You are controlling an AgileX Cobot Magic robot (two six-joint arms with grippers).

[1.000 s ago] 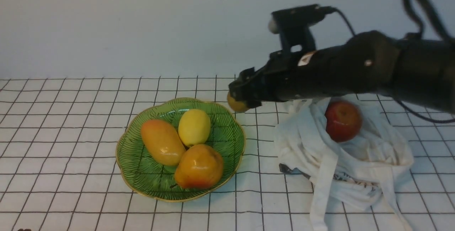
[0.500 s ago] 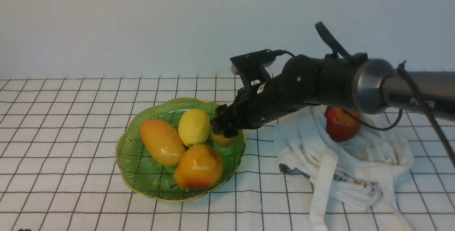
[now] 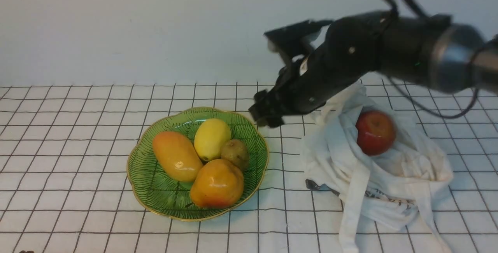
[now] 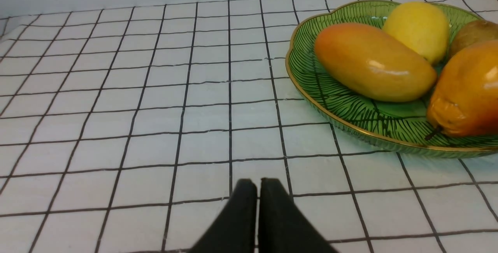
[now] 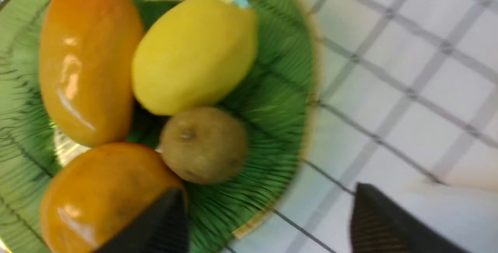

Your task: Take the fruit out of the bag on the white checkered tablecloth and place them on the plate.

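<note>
On the checkered tablecloth [image 3: 97, 136], your right gripper [image 5: 270, 210] stands open and empty above the plate's [image 3: 155, 194] right edge, your left [image 4: 258, 190] closed; the brown fruit [image 3: 235, 154] lies in the plate, the apple [image 3: 376, 132] on the bag [image 3: 412, 163].

Shallow green glass dish [image 3: 155, 190], glossy, its surface finely ribbed, with a metallic gold rim. Smooth, shiny orange mango [image 3: 177, 156]; smooth yellow lemon [image 3: 212, 140]; dull, matt brown fruit [image 3: 235, 154]; glossy red apple [image 3: 376, 132]. The tote bag [image 3: 389, 175] is soft, wrinkled white cloth; the checkered tablecloth [image 3: 78, 136] looks smooth.
</note>
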